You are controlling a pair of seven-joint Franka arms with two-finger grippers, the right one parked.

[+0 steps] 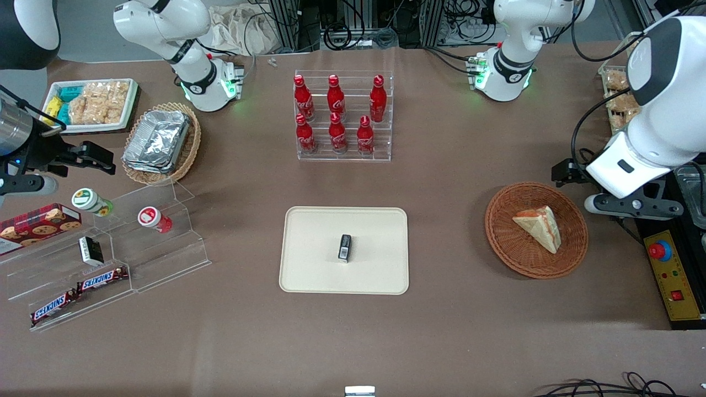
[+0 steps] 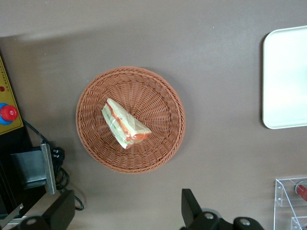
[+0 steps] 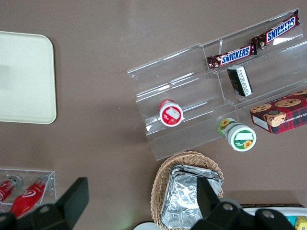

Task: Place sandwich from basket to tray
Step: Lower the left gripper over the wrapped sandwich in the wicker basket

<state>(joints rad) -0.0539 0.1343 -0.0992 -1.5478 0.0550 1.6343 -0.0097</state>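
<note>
Sandwich [image 2: 124, 124] seen lying flat in basket [image 2: 130, 119], near middle, untouched. Judged light, soft, easily crushed; clear wrap likely slippery. Grip best taken across bread faces at thick end, squeeze kept gentle. Gripper [image 2: 127, 213] held above basket, well clear, fingers spread wide, nothing held. Tray [image 1: 344, 250] well apart toward parked arm, small dark item [image 1: 345, 247] on it.

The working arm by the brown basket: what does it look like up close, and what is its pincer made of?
The working arm is glossy white with rounded segments and a dark grey panel on its upper joint. Black cables run along it. Its base has a black ring and green lights. The pincer has two flat black fingers on a dark body with silver screws, and it hangs open above the basket.
</note>
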